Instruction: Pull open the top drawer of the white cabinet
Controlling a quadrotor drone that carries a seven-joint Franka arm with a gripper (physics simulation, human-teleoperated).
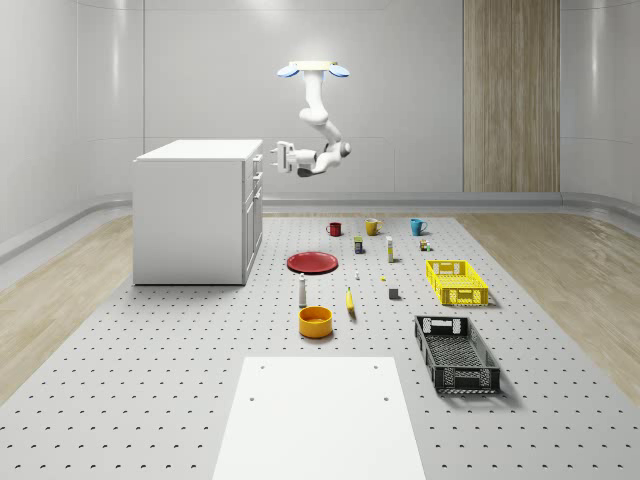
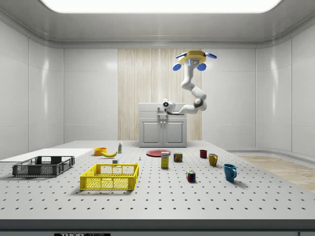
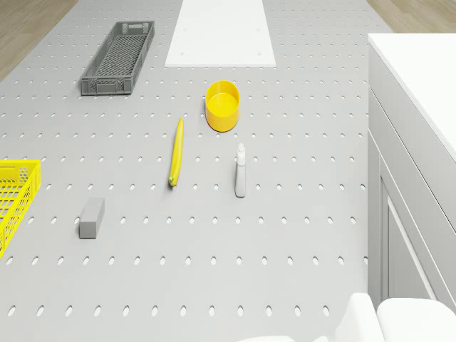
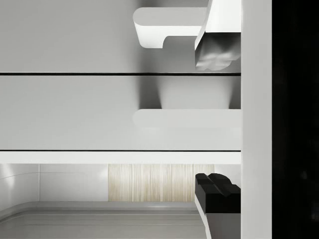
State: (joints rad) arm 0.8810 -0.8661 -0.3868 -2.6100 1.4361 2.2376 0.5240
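While the drone [image 1: 314, 69] hovers high above the perforated table [image 1: 180, 380], beside the white cabinet [image 1: 195, 215] at the whole-scene view's left, its arm bends down toward the cabinet front. At the top drawer [image 4: 75, 37], the gripper [image 1: 278, 157] has its fingers [image 4: 214, 55] spread on either side of the drawer's handle [image 4: 172, 119].

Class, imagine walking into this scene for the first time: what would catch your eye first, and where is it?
First, the drone hovering high beside the white cabinet, its arm bent down so the gripper sits at the top drawer's front. Next, the colourful clutter on the pegboard floor: a red plate near the cabinet and a yellow crate toward the whole-scene view's right.
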